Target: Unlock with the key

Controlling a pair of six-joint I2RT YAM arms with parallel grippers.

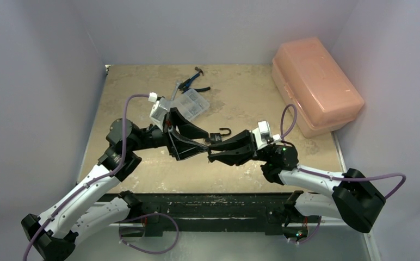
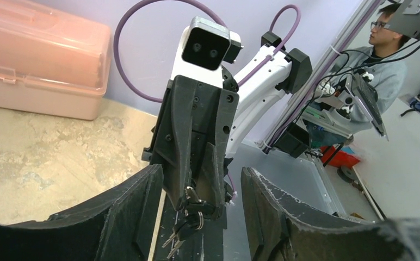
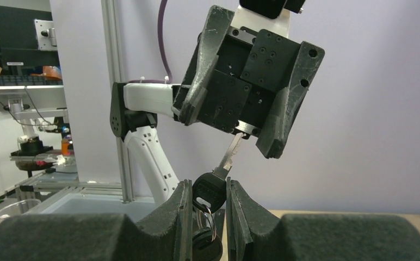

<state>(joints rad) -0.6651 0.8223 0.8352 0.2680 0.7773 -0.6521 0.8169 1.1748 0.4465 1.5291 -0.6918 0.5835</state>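
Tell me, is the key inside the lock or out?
Out. The right hand pinches the key by its black head, and its metal blade sticks up bare, its tip between the left hand's open fingers.

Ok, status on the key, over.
Right claw shut on key. Left claw open, at blade tip. Padlock beside them, ungripped. Nothing blocking.

padlock (image 1: 219, 137): 1 | key bunch (image 3: 209, 191): 1 | pink box (image 1: 316, 87): 1 | clear case (image 1: 190, 104): 1 | pliers (image 1: 190, 84): 1

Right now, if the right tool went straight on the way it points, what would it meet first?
The left tool, facing it with fingers spread. The key pinched in the right tool sticks out ahead, so its tip would likely touch the left palm first; the gap is unclear.
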